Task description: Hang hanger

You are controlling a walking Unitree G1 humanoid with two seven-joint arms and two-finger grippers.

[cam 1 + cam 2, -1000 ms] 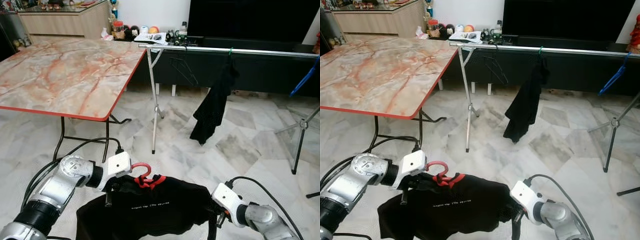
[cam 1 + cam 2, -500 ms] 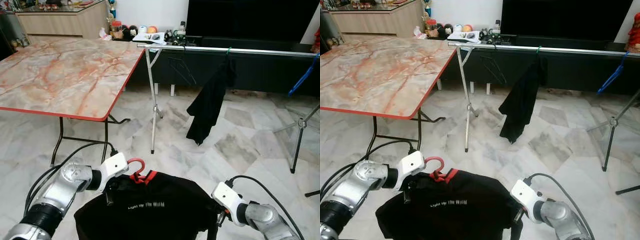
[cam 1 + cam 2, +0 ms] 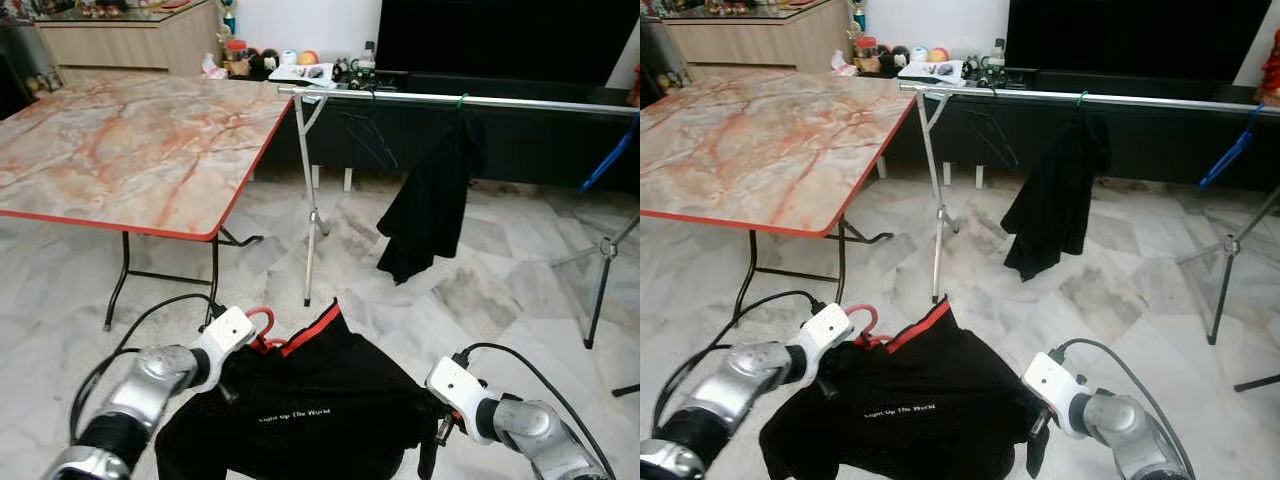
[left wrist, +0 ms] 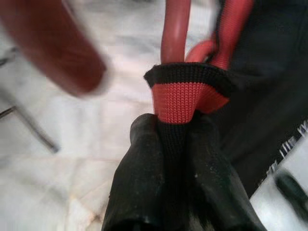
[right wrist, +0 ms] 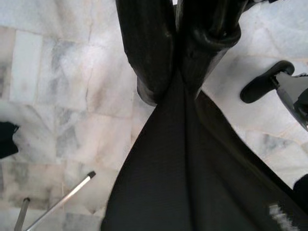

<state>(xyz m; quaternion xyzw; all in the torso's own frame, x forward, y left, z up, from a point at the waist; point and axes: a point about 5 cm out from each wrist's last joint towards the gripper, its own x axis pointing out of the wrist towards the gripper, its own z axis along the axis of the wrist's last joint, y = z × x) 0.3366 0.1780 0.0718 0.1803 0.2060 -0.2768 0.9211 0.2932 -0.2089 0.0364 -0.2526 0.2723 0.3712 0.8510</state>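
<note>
Left eye view has my left pincer point(image 3: 222, 362) clamped on the red-trimmed collar beside the red hanger point(image 3: 262, 326) and my right pincer point(image 3: 441, 430) pinching the black shirt point(image 3: 310, 410), holding both low above the floor.

A red hanger point(image 3: 262, 322) carrying a black T-shirt point(image 3: 310, 400) with red collar trim is held low above the floor.

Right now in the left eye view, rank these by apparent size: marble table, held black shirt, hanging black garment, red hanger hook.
1. Marble table, largest.
2. Held black shirt; it looks bigger than the garment, though nearness to the camera inflates it.
3. Hanging black garment on the rail.
4. Red hanger hook, smallest.
</note>
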